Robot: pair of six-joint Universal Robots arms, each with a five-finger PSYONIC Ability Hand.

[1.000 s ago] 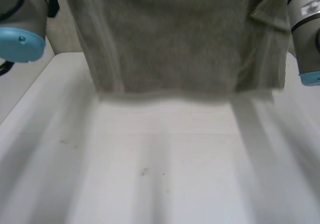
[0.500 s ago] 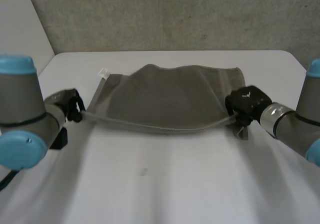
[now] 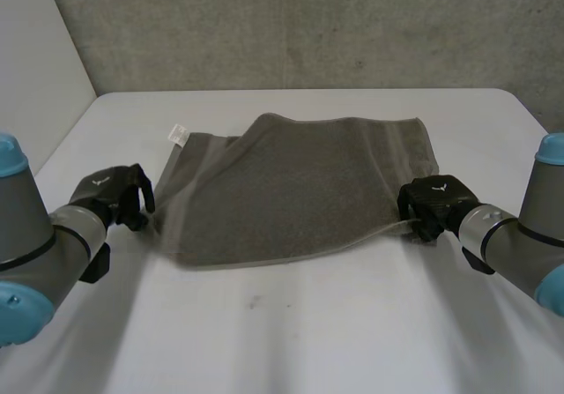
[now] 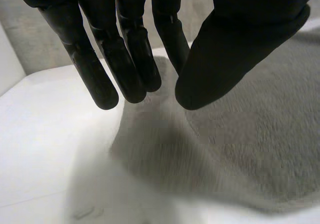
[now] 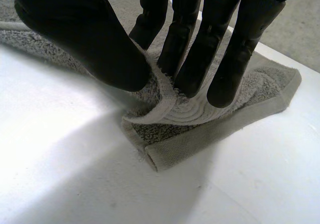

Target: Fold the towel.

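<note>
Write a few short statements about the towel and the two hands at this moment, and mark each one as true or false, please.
1. The grey towel lies on the white table. True.
2. The left hand grips the towel's corner. False: its fingers are straight and hold nothing, just above the towel's edge.
3. The right hand pinches the towel near a corner, between thumb and fingers. True.
4. A red label sticks out at the towel's far corner. False: the label there is white.
</note>
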